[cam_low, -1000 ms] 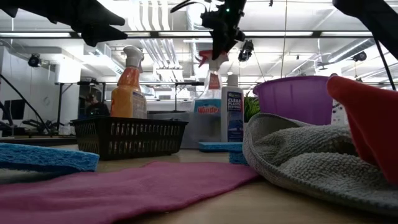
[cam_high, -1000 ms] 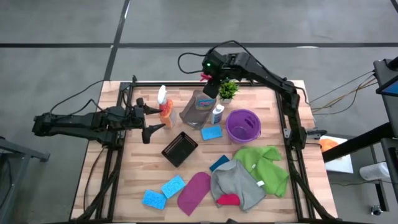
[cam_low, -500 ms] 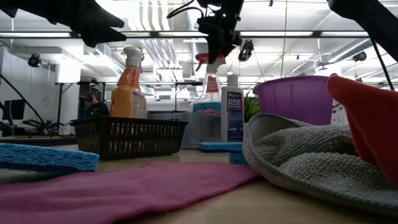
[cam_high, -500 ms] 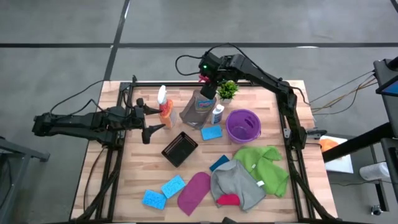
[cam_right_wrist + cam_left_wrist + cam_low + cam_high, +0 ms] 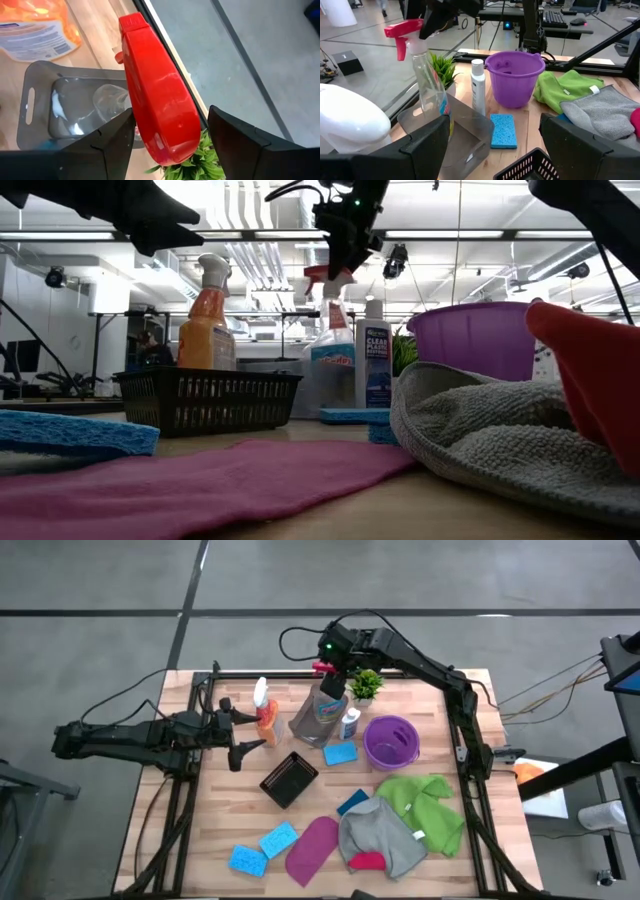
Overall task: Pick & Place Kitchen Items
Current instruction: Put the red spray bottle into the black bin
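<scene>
Bright, even light falls from long ceiling strips [image 5: 250,235], leaving only faint shadows on the desk [image 5: 220,830]. From desk height the nearest cloths [image 5: 480,430] blur softly. The red spray head [image 5: 157,100] carries a pale sheen.

A robotics lab or workshop hall, not a home kitchen. The wooden table [image 5: 420,845] stands on a bare grey concrete floor [image 5: 100,580] marked with dark lines. Behind it run long ceiling strip lights [image 5: 90,236], exposed pipes [image 5: 240,205] and desks with a keyboard [image 5: 560,19].
</scene>
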`<action>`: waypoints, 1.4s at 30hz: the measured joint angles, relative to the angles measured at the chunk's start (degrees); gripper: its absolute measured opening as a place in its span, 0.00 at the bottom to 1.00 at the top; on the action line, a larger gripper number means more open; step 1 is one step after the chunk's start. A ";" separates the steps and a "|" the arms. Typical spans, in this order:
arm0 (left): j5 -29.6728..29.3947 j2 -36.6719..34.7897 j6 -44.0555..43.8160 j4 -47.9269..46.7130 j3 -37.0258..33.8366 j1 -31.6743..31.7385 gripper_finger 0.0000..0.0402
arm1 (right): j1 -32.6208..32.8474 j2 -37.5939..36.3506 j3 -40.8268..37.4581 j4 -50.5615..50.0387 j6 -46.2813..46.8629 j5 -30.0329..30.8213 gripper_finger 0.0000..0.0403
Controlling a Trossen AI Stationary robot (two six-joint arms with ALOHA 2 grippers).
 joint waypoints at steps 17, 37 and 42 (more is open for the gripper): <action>-0.02 -0.01 0.11 0.02 0.00 -0.02 0.78 | 2.13 -2.72 0.00 4.81 -2.16 2.89 0.61; 0.00 -0.02 0.11 0.02 0.00 0.00 0.78 | 12.55 -1.56 -0.31 5.10 -16.87 -0.50 0.20; 0.00 0.00 0.11 0.02 0.00 -0.02 0.78 | 13.47 2.09 -0.31 2.53 -18.09 -5.23 0.07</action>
